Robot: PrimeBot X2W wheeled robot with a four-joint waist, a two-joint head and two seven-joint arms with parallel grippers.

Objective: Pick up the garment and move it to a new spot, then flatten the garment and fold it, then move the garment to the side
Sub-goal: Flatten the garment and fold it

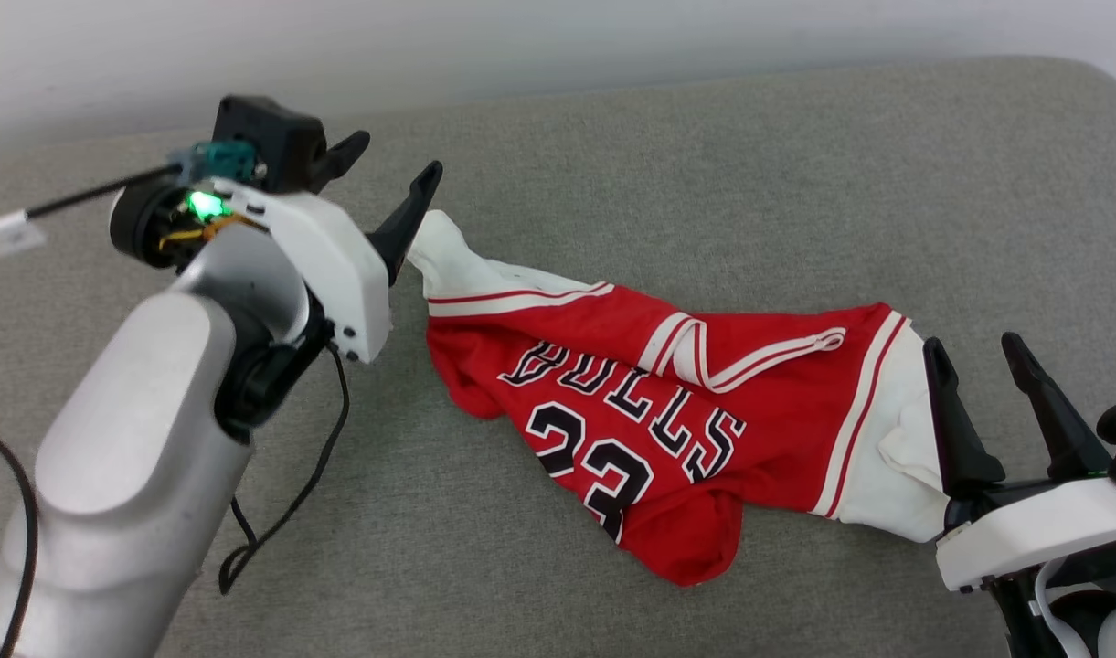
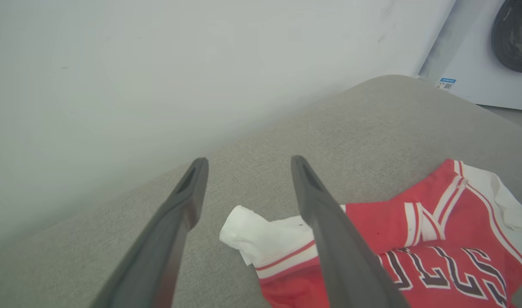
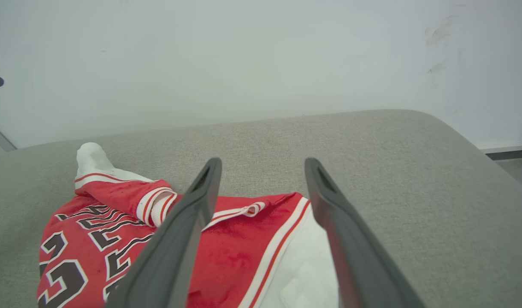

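The garment (image 1: 667, 402), a red jersey with white sleeves and black lettering, lies crumpled across the grey cushion (image 1: 704, 164). Open and holding nothing, my left gripper (image 1: 388, 155) hovers well above the white sleeve (image 1: 448, 256) at the garment's left end. In the left wrist view that sleeve (image 2: 261, 235) lies between the spread fingers (image 2: 329, 231) of the left gripper (image 2: 248, 160). My right gripper (image 1: 978, 352) stands open at the garment's right end, over the other white sleeve (image 1: 896, 439). The right wrist view shows the right gripper (image 3: 263, 164) with that sleeve (image 3: 308, 269) between its fingers, untouched.
The cushion's back edge meets a pale wall (image 1: 521, 46). Its right end curves down at a rounded corner (image 1: 1097, 82). A black cable (image 1: 292, 493) hangs from my left arm over the cushion. A white appliance (image 2: 491, 55) stands beyond the cushion's end in the left wrist view.
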